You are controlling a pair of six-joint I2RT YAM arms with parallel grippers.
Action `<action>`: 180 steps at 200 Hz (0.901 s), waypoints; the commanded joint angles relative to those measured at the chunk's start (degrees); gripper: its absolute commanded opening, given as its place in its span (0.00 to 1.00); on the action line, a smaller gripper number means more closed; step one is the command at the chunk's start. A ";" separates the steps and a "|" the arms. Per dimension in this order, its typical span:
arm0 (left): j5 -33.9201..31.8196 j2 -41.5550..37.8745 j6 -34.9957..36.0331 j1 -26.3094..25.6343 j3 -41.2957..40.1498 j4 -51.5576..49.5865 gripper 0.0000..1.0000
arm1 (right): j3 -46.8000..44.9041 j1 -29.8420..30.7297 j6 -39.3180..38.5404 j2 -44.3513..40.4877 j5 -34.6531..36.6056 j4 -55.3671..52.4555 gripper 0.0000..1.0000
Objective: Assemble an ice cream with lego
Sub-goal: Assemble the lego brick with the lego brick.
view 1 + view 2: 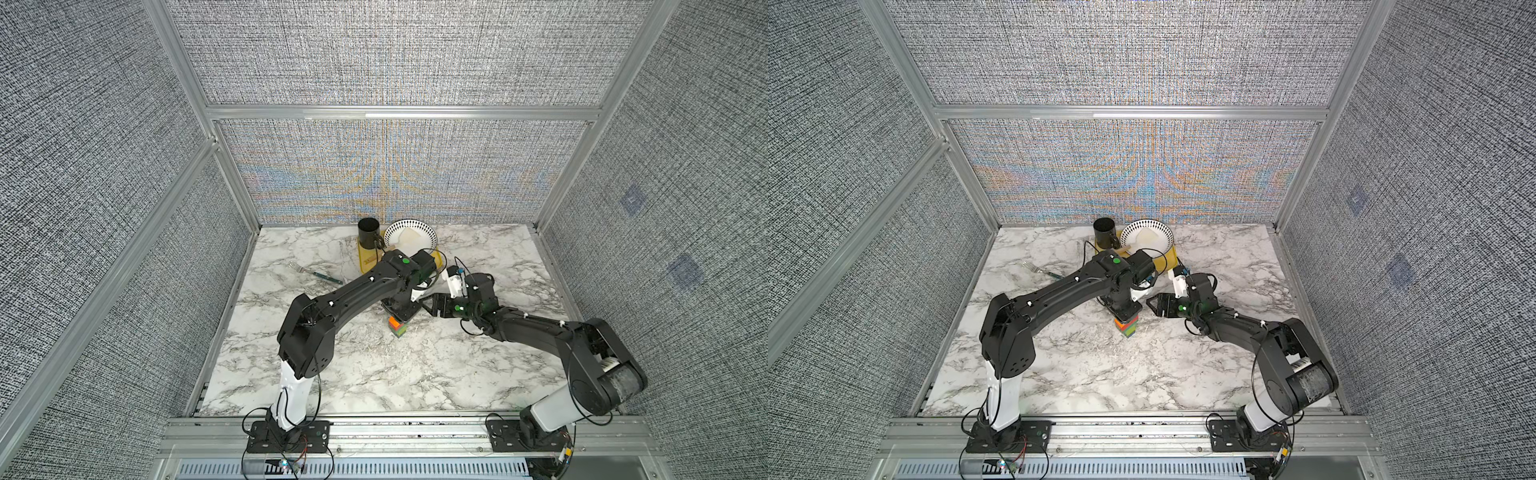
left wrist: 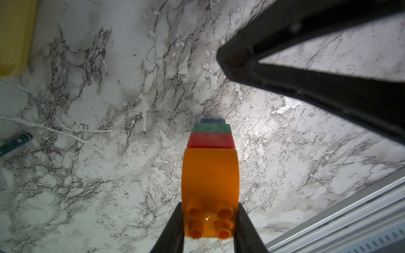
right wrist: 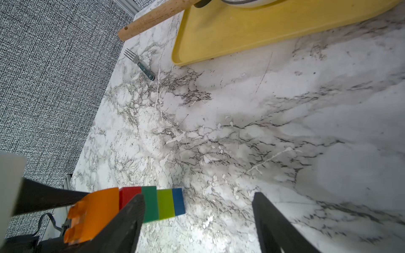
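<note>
Your left pincer point(image 2: 209, 221) was clamped on the orange top of the ice cream point(image 1: 397, 328), upright on the bench point(image 1: 374, 374). Right pincer point(image 1: 429, 305) sat wide and empty just beside it.

The ice cream point(image 1: 397, 328) stands upright mid-way across the marble tabletop point(image 1: 374, 374) — a rounded orange top point(image 2: 210, 175) with four studs, then a red brick point(image 2: 210, 141), dark green brick point(image 3: 150, 203), lime-green brick point(image 3: 166, 203) and blue brick point(image 3: 178, 201) as the foot. The left gripper point(image 2: 209, 221) pinches the orange top — contact between foot and marble is unclear.
</note>
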 commanded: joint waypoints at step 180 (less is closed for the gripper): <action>-1.82 9.78 -5.43 -0.47 0.98 -1.65 0.02 | 1.90 0.23 -0.10 2.24 -1.30 -1.23 0.79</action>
